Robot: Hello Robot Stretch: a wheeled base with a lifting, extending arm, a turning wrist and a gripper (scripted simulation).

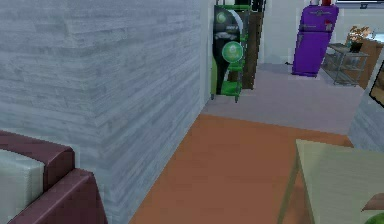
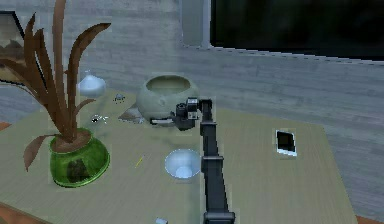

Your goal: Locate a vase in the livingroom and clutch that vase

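Vase (image 2: 162,95), pale and round, stands toward the tabletop's (image 2: 300,185) far edge, right of a potted plant (image 2: 78,162). The jaws show at its lower right. I cannot tell whether they hold anything.

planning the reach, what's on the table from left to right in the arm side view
green potted plant → pale round vase → robot arm → white phone

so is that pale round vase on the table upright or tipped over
Upright: the vase sits flat on the table, its dark round opening facing up.
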